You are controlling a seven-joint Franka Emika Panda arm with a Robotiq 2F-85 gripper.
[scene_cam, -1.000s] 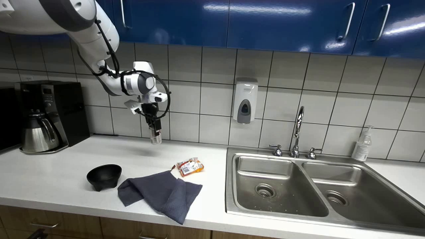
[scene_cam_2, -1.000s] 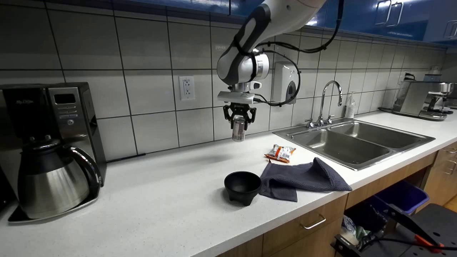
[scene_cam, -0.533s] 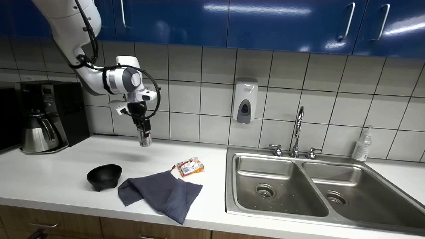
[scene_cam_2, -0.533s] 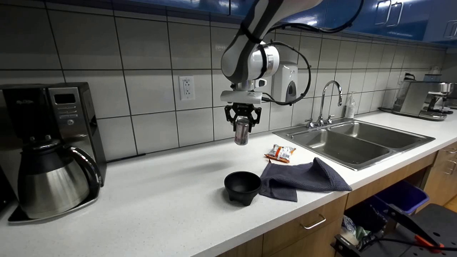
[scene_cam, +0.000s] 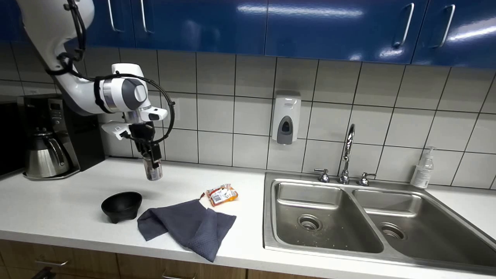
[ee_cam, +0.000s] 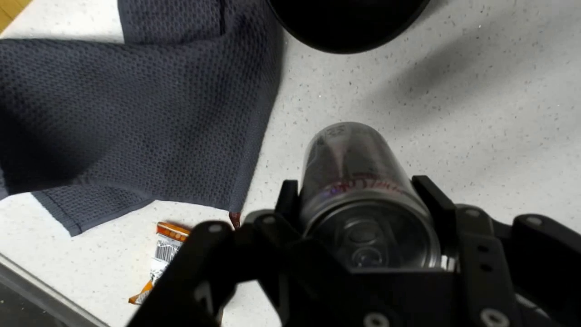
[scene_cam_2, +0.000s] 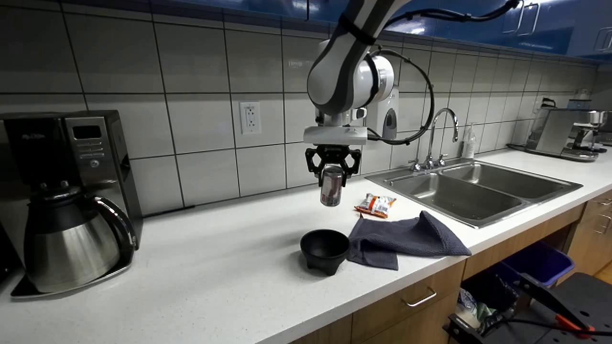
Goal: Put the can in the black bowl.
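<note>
Claw (scene_cam_2: 333, 183) snug around the can (ee_cam: 358, 181), pull tab (ee_cam: 366, 245) in wrist view only.

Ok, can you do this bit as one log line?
gripper: closed on silver soda can; height: above countertop; black footed bowl: no can inside; placement: pending

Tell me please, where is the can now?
The can is held by the claw above the counter, left of the packet in both exterior views and right of the towel in the wrist view.
</note>
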